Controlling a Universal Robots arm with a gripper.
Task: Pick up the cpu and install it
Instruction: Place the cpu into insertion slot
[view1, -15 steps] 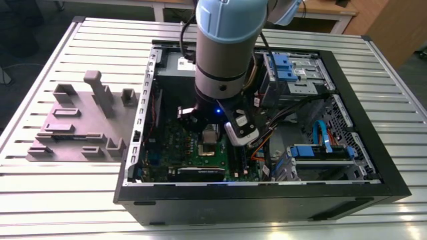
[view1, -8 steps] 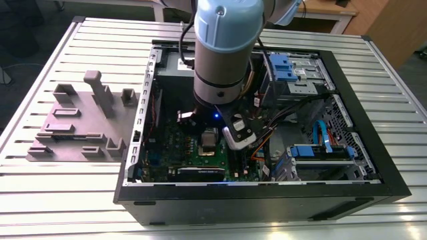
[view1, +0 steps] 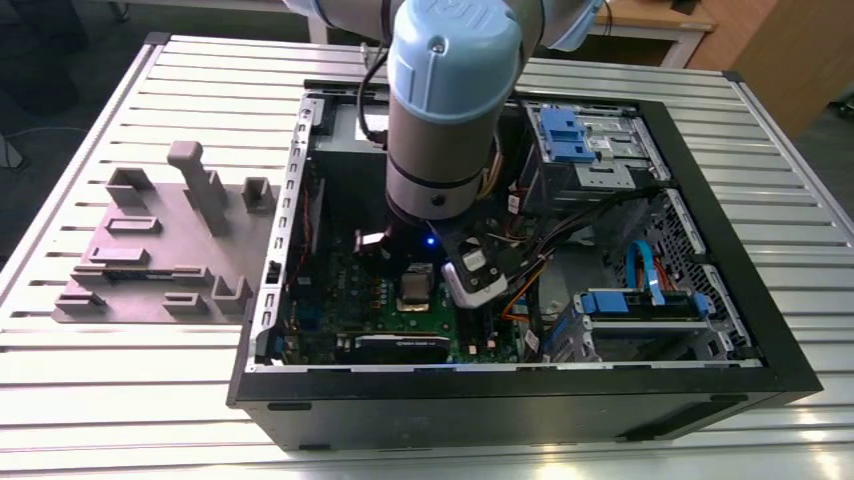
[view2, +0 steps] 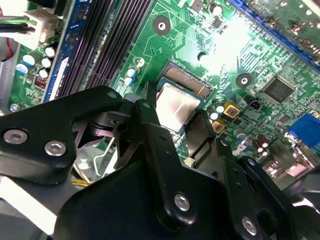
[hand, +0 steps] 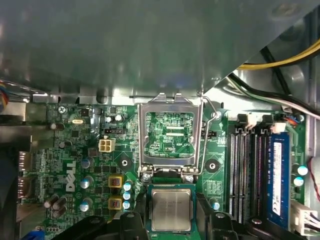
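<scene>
- Gripper (view2: 176, 114) is narrow, its two black fingers (view2: 149, 120) set against opposite edges of the cpu (view2: 176, 106), holding it.
- In the first wrist view the cpu (hand: 171, 210) shows its silvery top and thin pale rim, with dark parts of the gripper (hand: 171, 216) on either side.
- The cpu sits level, low over the socket (view2: 186, 81); a strip of the socket's gold contacts shows past one edge of the chip. Whether the chip already rests in the socket, I cannot tell.
- The shiny frame (hand: 141, 137) of the socket stands swung open, hinged just beside the cpu; green board shows through its window.
- Socket and frame sit on the green board (hand: 75, 150), with long dark memory slots (hand: 245, 165) near them on one side.
- In the exterior view the arm (view1: 447, 110) reaches straight down into the open black case (view1: 534, 410), ending over the board in the half of the case toward the exterior view's left.
- The case lies on its side on a ribbed metal table (view1: 134, 400).
- A grey fixture (view1: 147, 250) with upright blocks stands on the table, beside the case on the exterior view's left.
</scene>
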